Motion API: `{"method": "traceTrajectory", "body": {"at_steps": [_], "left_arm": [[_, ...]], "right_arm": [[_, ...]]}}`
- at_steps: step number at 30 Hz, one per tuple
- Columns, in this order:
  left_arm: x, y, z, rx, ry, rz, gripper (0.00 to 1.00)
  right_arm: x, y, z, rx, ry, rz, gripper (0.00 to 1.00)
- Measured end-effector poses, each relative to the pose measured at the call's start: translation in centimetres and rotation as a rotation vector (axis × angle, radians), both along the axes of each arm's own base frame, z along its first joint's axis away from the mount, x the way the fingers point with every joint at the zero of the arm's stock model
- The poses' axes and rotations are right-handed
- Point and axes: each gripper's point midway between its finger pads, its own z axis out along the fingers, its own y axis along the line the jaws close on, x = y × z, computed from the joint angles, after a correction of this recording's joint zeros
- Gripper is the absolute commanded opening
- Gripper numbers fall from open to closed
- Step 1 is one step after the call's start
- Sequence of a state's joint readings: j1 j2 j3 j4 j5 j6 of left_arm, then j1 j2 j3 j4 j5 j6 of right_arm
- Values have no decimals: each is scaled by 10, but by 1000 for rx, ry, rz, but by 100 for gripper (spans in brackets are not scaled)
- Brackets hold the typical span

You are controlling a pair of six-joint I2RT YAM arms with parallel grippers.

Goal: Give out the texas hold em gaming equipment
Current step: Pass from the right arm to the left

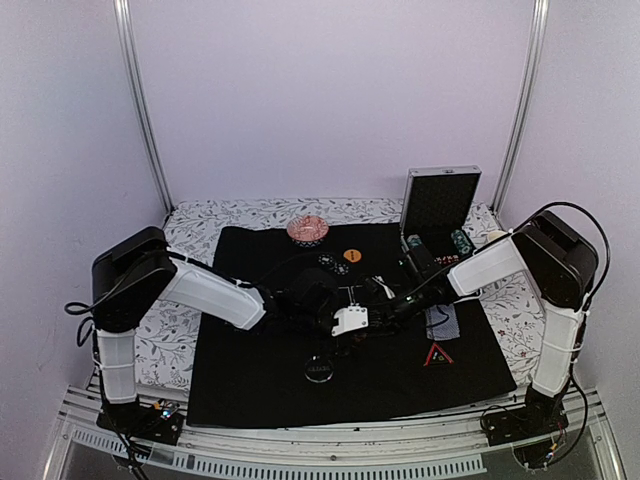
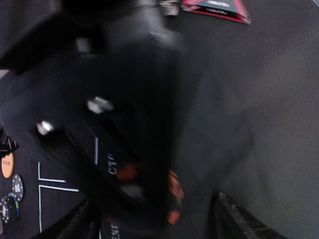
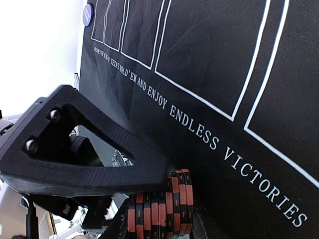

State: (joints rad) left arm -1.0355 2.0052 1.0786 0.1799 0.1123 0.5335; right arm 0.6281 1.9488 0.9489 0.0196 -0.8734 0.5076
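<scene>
Chips [image 3: 158,215] in right gripper [image 3: 174,201] show only from wrist

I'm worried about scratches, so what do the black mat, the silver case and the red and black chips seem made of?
Black mat: probably matte fabric or felt, no glare. Silver case: likely aluminium, bright metallic edges. Red and black chips: hard plastic or clay composite, can't tell which; crisp striped edges.
</scene>
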Motion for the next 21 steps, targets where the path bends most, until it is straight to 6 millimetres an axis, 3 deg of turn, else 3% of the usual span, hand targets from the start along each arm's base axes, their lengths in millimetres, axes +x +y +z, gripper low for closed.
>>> {"method": "traceTrajectory", "body": {"at_steps": [4,11,18,21], "left_arm": [[7,-12,-3,-6,7,-29,59],[14,-13,-6,40,60,-57,61],[21,-13,-7,50,83,-70,28],[22,-13,-7,46,99,-75,19]], "right_arm": [[4,1,0,11,8,-16,12],[7,1,0,10,16,-36,12],[10,0,0,7,16,-48,15],[11,-1,-1,4,16,-52,17]]}}
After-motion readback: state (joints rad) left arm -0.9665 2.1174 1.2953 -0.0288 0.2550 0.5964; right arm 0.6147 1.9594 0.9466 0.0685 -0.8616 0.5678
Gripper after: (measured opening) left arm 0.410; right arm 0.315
